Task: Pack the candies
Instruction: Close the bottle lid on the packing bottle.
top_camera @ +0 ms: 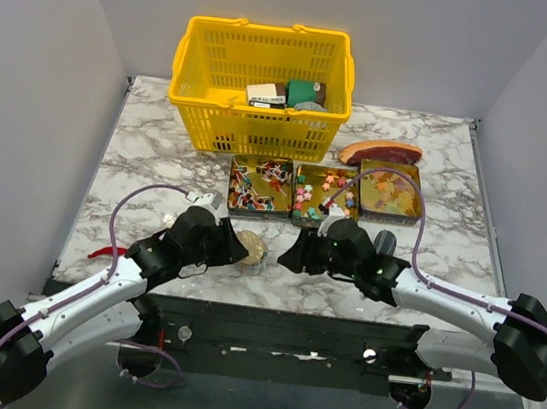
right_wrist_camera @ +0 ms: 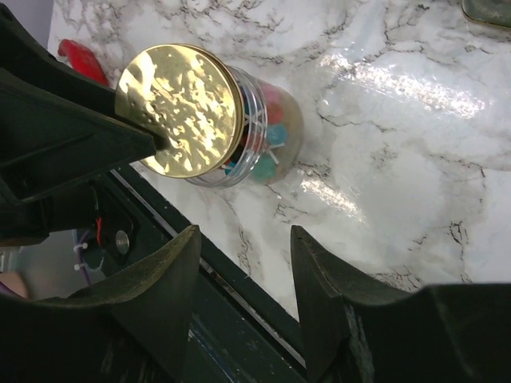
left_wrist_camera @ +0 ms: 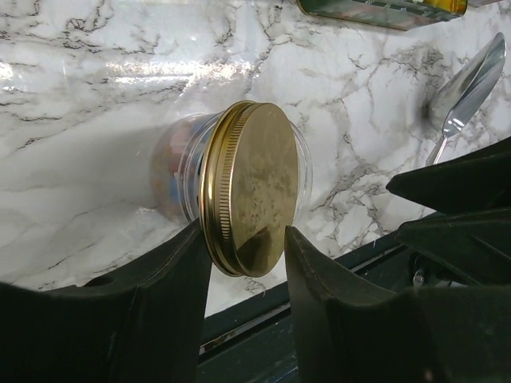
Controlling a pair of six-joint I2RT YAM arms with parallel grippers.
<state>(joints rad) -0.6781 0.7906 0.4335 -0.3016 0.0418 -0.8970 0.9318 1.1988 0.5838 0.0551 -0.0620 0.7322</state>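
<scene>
A clear jar with a gold lid stands near the table's front edge, and colourful candies show through its glass. My left gripper is open. Its fingertips sit on either side of the lid's near edge, close to the rim. My right gripper is open and empty, just right of the jar. Behind are three open tins: red-blue-white wrapped candies, pink-green chunky ones and yellow-orange gummies.
A yellow basket with boxes in it stands at the back. A red-brown meat slab lies behind the right tin. A metal spoon lies right of the jar. A red object lies at the front left edge.
</scene>
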